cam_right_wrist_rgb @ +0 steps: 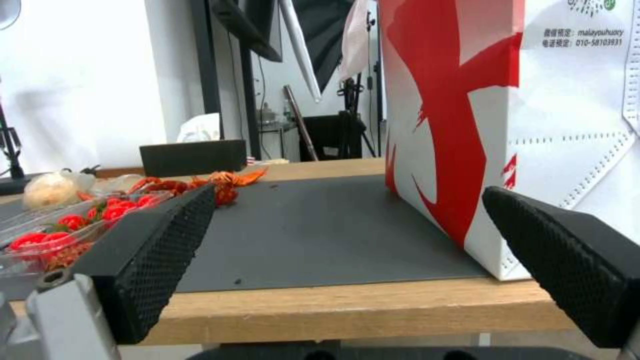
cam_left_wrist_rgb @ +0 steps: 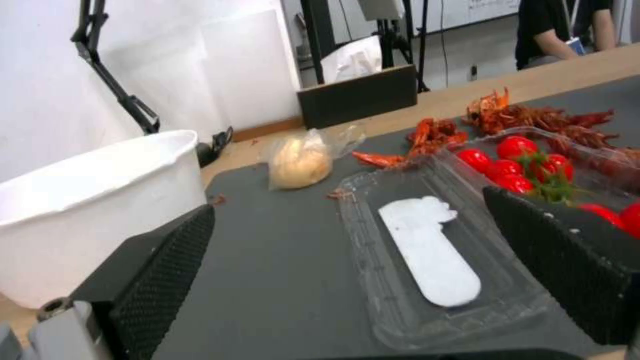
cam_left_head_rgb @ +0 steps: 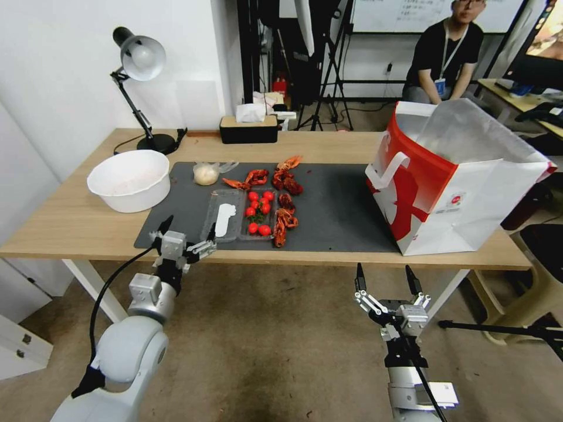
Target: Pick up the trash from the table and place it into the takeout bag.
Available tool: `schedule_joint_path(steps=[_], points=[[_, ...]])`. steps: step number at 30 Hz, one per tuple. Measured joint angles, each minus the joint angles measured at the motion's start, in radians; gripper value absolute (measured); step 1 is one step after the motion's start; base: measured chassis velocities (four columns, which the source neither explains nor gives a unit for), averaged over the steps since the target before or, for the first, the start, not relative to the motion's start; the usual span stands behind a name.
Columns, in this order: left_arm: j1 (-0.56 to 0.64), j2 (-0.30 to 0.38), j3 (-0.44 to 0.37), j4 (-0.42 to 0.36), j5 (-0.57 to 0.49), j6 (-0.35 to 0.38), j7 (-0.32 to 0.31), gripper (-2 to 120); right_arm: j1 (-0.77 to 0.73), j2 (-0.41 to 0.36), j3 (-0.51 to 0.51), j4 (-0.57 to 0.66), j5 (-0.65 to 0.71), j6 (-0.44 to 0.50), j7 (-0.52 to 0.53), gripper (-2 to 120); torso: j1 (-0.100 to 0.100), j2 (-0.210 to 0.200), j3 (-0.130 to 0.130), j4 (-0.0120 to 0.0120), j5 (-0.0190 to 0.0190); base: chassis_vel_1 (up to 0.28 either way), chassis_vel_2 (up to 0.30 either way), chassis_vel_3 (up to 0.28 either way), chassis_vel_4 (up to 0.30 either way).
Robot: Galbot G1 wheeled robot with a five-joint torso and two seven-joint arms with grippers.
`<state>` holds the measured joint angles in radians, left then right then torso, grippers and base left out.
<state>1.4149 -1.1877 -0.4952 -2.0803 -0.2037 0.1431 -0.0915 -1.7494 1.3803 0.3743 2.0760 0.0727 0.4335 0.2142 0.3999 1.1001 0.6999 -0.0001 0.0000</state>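
On the dark mat (cam_left_head_rgb: 334,211) of your light-wood worktop (cam_left_head_rgb: 76,223), the small clear bag with a pale lump (cam_left_head_rgb: 206,173) lies beside the big white bowl (cam_left_head_rgb: 130,179), behind the clear tray (cam_left_head_rgb: 246,223) of tomatoes. Your left end effector (cam_left_head_rgb: 186,232) hovers at the mat's near edge, fingers spread wide, holding nothing. Your right end effector (cam_left_head_rgb: 387,280) hovers in front of the worktop's front edge, equally wide and empty. At the right end stands the takeout bag (cam_left_head_rgb: 457,181), upright, mouth open.

A white wall (cam_left_head_rgb: 58,76) rises behind a black desk lamp (cam_left_head_rgb: 139,58). Right of the lamp stand dark tripods (cam_left_head_rgb: 328,64). Below is a stained brownish floor (cam_left_head_rgb: 264,351).
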Motion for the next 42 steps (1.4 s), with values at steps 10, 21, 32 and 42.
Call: schedule_joint_path(steps=[10, 21, 32, 42], points=[[-0.110, 0.005, 0.038, 0.062, -0.064, 0.034, -0.024, 100, -0.007, 0.004, 0.002, 0.003, -0.001, 0.002, -0.001, 100, 0.000, 0.000, 0.000, 0.0000, -0.0001, 0.000, 0.000, 0.000, 0.000], [-0.305, 0.019, 0.141, 0.158, -0.158, 0.134, -0.066, 100, -0.009, 0.018, 0.000, 0.006, -0.010, 0.003, -0.001, 100, 0.000, 0.000, 0.000, -0.0001, 0.0000, 0.000, 0.000, 0.000, 0.000], [-0.614, 0.014, 0.232, 0.396, -0.216, 0.224, -0.127, 100, -0.016, 0.017, 0.004, 0.010, -0.012, 0.005, -0.001, 100, 0.000, 0.000, 0.000, 0.0000, 0.0003, 0.000, 0.000, 0.000, 0.000], [-0.752, -0.008, 0.277, 0.593, -0.198, 0.218, -0.128, 100, -0.007, 0.019, 0.005, -0.010, -0.015, 0.010, -0.001, 100, 0.000, 0.000, 0.000, 0.0001, 0.0000, 0.000, 0.000, 0.000, 0.000]])
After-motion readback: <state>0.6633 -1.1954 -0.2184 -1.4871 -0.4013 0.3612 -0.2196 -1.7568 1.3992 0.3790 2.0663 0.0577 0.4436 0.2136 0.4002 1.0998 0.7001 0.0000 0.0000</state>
